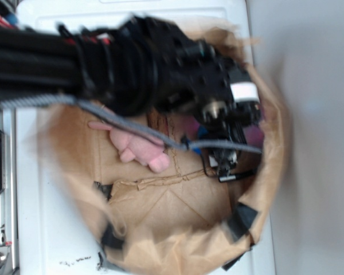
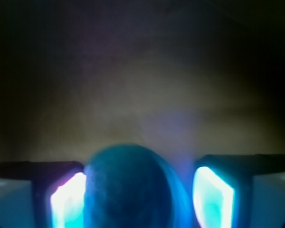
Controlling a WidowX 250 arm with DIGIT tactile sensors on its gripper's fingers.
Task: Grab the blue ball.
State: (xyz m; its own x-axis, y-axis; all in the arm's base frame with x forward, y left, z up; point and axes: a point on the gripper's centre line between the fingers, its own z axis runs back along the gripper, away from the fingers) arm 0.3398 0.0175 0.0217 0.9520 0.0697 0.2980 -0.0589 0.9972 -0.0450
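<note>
In the wrist view the blue ball (image 2: 128, 190) fills the space between my gripper's (image 2: 140, 202) two glowing pads. It lies against the left pad (image 2: 66, 202), and a narrow gap shows before the right pad (image 2: 213, 199). The jaws stand apart around the ball. In the exterior view my gripper (image 1: 229, 165) points down inside the right part of a brown paper nest (image 1: 264, 189), and the arm hides most of the ball there.
A pink plush toy (image 1: 140, 150) lies in the nest to the left of the gripper. The nest's raised crumpled paper rim, patched with black tape (image 1: 243, 220), rings the gripper. A magenta object (image 1: 253, 134) shows just behind the gripper. The nest sits on a white top (image 1: 46, 229).
</note>
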